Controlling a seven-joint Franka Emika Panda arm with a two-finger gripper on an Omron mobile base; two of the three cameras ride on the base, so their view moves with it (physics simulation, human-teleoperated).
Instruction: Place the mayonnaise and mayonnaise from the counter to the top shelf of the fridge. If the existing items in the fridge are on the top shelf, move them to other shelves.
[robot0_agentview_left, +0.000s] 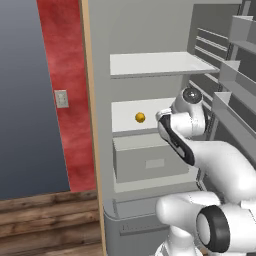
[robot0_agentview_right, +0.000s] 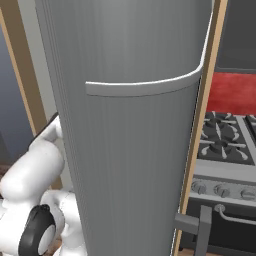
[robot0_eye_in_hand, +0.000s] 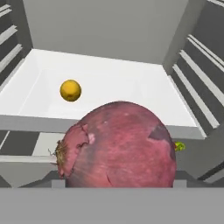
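Note:
The fridge (robot0_agentview_left: 100, 100) stands open. Its top shelf (robot0_agentview_left: 160, 64) is bare. One existing item, a small orange-yellow fruit (robot0_agentview_left: 140, 117) (robot0_eye_in_hand: 70, 90), lies on the white shelf (robot0_eye_in_hand: 113, 83) below. The other, a dark red round onion (robot0_eye_in_hand: 117, 146), hangs close in front of the hand camera, just before that lower shelf's front edge. My gripper (robot0_agentview_left: 162, 120) reaches into the fridge at that shelf's height and is shut on the red onion, which hides the fingertips. The mayonnaise jars and the counter are out of view.
A grey box drawer (robot0_agentview_left: 150, 160) sits under the lower shelf. Door racks (robot0_agentview_left: 235, 80) line the right side. In the right base view the ribbed grey fridge door (robot0_agentview_right: 135, 150) stands close, with a stove (robot0_agentview_right: 225, 145) beyond it.

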